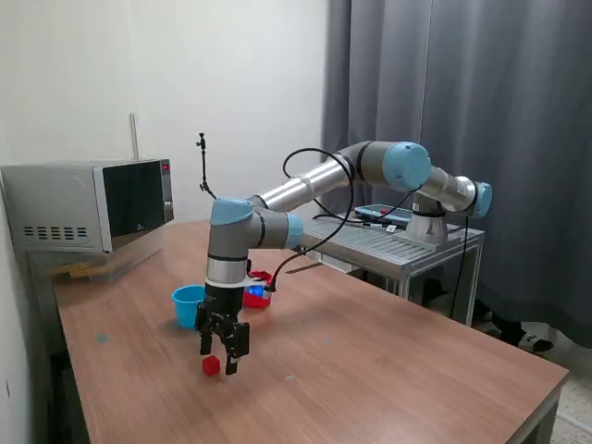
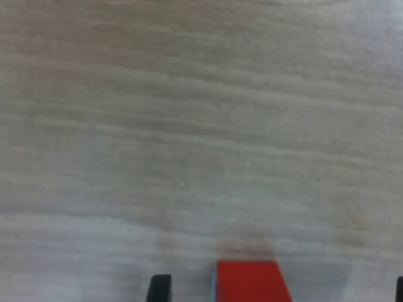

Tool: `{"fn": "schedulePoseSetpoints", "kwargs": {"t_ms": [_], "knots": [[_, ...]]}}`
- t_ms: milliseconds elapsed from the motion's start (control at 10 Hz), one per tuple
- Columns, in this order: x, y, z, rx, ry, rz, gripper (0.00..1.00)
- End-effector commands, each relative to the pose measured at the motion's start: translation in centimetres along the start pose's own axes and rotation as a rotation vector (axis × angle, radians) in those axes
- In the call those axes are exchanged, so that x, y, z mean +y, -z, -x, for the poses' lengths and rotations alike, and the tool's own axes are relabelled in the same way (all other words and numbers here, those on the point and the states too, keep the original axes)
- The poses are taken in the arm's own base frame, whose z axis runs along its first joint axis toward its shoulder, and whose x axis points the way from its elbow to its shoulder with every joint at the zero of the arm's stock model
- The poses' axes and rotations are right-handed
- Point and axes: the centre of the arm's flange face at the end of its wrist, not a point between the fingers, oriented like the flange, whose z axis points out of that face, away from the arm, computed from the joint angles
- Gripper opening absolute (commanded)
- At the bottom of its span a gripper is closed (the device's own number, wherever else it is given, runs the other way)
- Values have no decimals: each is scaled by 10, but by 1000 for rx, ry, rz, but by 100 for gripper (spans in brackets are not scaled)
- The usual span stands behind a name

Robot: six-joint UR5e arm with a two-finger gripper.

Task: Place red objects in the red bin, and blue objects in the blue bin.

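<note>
Low in the middle-left of the exterior view, the gripper (image 1: 219,356) hangs straight down over the wooden table (image 1: 370,370), its two dark fingers spread apart. A small red cube (image 1: 212,365) sits on the tabletop between and just under the fingertips; I cannot tell from this angle whether either finger touches it. Just above, toward the frame's centre-left, a light blue cup (image 1: 188,304) stands upright on the table, partly hidden by the arm's wrist. Beside it, toward the exterior view's right, is the red cup (image 1: 260,294), mostly covered by the arm, with something dark blue (image 1: 254,290) showing at its rim; whether that piece is inside the cup or next to it I cannot make out. A microwave (image 1: 91,204) stands at the frame's left edge on the table's far end, and a grey curtain (image 1: 462,111) fills the upper right behind a metal side stand (image 1: 398,245) that carries the arm's base.

From the wrist view, pale wood grain fills nearly the whole picture. At the bottom centre the red cube (image 2: 250,282) is cut off by the frame edge, and a dark fingertip (image 2: 160,288) shows beside it, with a clear gap of table between them. Another dark sliver sits at the bottom right corner, well apart from the cube.
</note>
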Motion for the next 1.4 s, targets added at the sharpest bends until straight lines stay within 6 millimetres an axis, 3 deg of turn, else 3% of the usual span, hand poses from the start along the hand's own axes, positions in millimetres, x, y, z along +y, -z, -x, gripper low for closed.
{"fn": "schedulePoseSetpoints", "kwargs": {"t_ms": [0,100,700,900,1000,1100,1200,1300], "knots": [[0,0,-2,-1,2,5,100],[0,-1,-3,-1,4,6,0],[5,13,-3,-10,8,36,0],[1,9,-7,-11,11,22,0],[5,31,-7,-14,13,43,0],[5,72,0,-23,3,76,0],[-4,95,7,-27,-6,80,0],[-16,99,20,-44,-26,52,0]]}}
